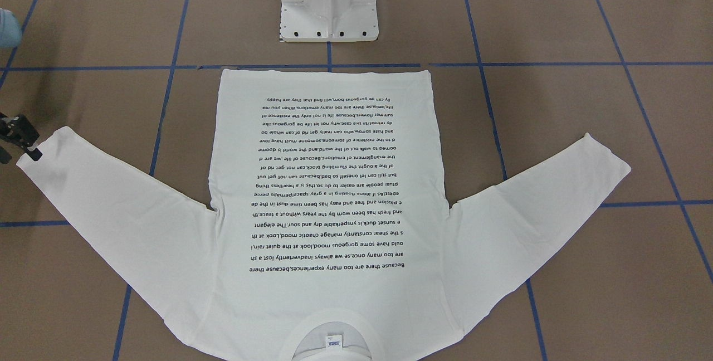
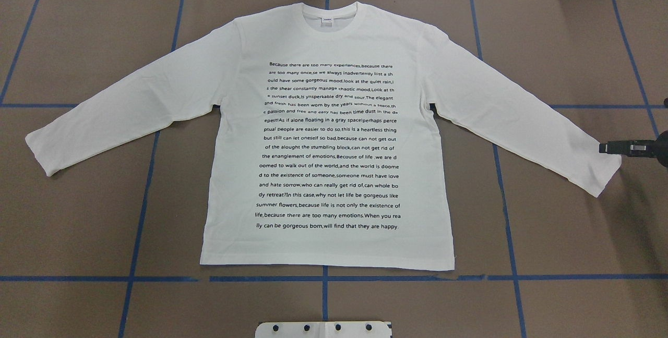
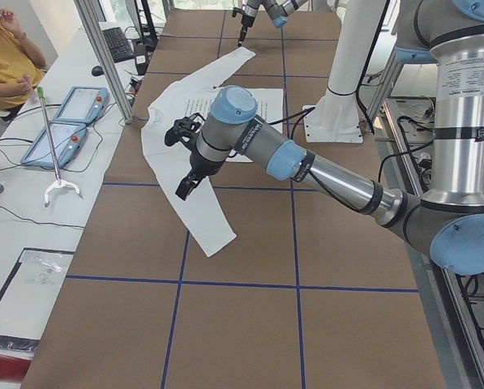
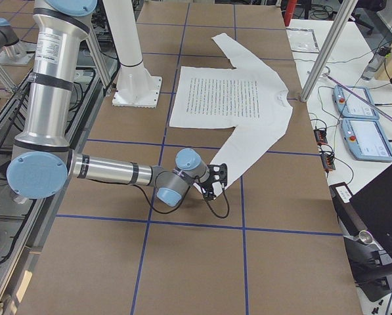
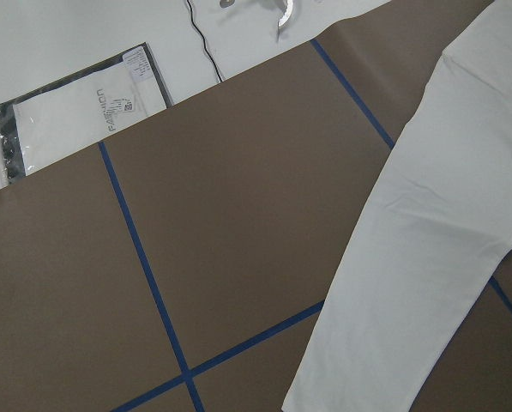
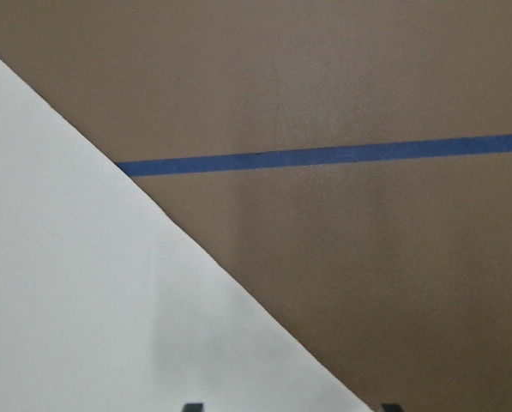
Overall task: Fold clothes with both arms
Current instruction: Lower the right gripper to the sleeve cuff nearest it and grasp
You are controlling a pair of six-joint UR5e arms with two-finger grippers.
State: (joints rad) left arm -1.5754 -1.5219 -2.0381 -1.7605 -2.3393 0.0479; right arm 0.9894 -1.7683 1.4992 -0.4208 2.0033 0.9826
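Since the right gripper (image 2: 603, 148), jaws apart, sits at the cuff (image 2: 605, 173) of the shirt (image 2: 329, 134) — sleeve stretching ahead of it — it looks nearer; the left gripper (image 3: 183, 188) is open.

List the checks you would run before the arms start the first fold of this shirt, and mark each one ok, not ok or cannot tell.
1. Shirt flat, print side up, sleeves spread: ok.
2. Right arm at its sleeve's cuff: ok, its jaws sit at the cuff edge.
3. Right jaws open: ok, tips apart in the right wrist view.
4. Left arm at the other cuff: cannot tell, seen only from the side.
5. Left jaws open: ok.
6. Person away from the table: ok, seated off to the side.
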